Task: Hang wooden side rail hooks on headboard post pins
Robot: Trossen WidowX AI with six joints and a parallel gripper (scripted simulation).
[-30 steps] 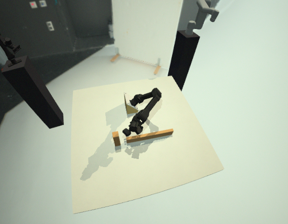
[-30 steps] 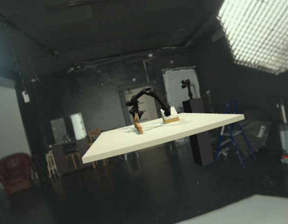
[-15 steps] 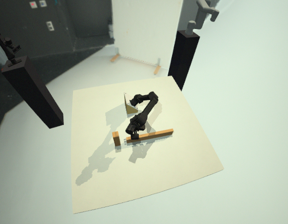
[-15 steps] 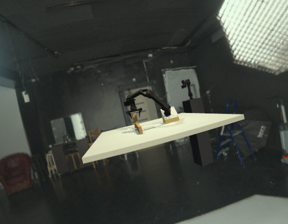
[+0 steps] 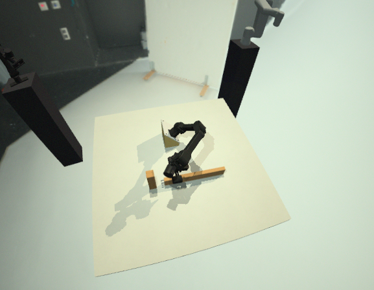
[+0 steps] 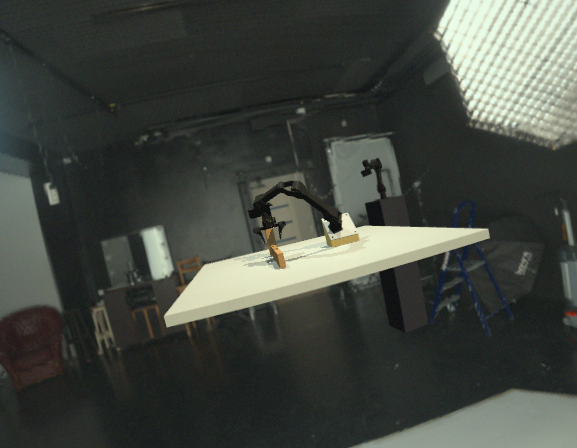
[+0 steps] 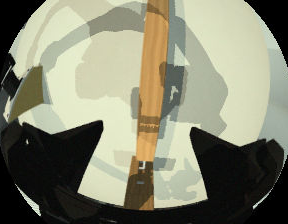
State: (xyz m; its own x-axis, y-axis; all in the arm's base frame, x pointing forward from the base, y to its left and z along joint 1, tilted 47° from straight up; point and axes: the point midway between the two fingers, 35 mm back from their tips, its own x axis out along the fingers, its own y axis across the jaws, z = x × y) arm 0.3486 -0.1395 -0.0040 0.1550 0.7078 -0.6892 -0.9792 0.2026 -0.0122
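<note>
Our gripper [image 5: 177, 178] hangs over the rail [image 5: 201, 173] near its hooked end, jaws spread wide and empty; the rail lies flat on the table [image 5: 129, 233], just beside the post [image 5: 151, 179]; we should descend centred, straddling its width squarely, before closing.

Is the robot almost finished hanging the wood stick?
Not yet. Nothing is done: the rail lies flat on the table, its hooks short of the post. In hand: the open gripper hangs over the rail's hook end, holding nothing. Left: grab, lift, hook onto the pins, let go, back away.
</note>
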